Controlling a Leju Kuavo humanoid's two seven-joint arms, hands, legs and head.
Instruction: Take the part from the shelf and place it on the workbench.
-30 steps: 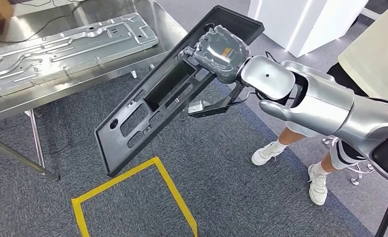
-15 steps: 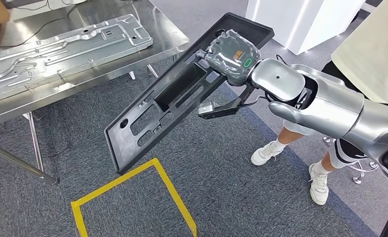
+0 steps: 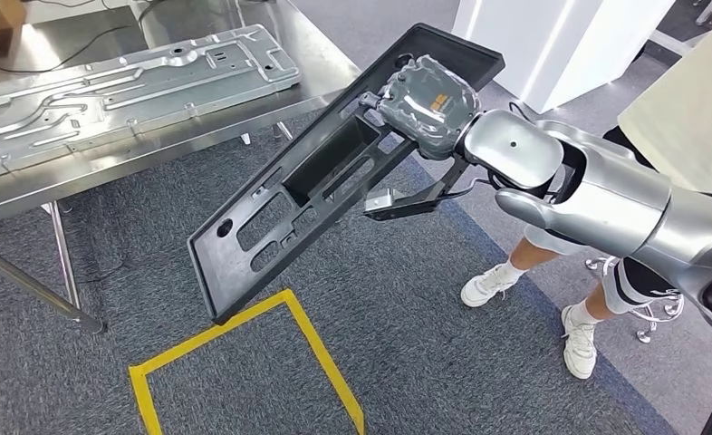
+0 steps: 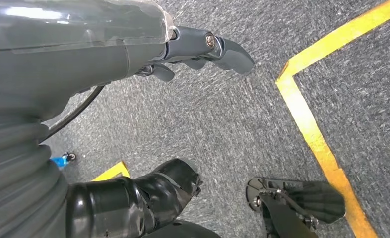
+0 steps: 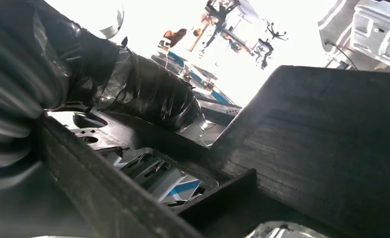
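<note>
The part [image 3: 275, 195] is a long black plastic panel with a recess and several cut-outs. It hangs tilted in the air over the carpet, its low end near the yellow tape and its high end beside the workbench corner. My right hand [image 3: 425, 100] grips it near the upper end; in the right wrist view the wrapped thumb [image 5: 143, 94] lies across the part's [image 5: 322, 148] dark underside. The steel workbench [image 3: 153, 140] stands at the upper left. My left hand [image 4: 84, 54] hangs over the floor, fingers [image 4: 218, 47] apart from the thumb, holding nothing.
A stamped grey metal plate [image 3: 126, 86] lies along the workbench top. The table's leg [image 3: 62, 263] stands at the left. A person [image 3: 687, 100] in white shoes [image 3: 484, 285] stands close on the right. Yellow tape [image 3: 316, 349] marks the carpet below; a white cabinet [image 3: 552, 36] stands behind.
The whole picture has hardly shifted, so the workbench lies in about the same place. My right hand still holds the part, now in nearly the same place as a second ago.
</note>
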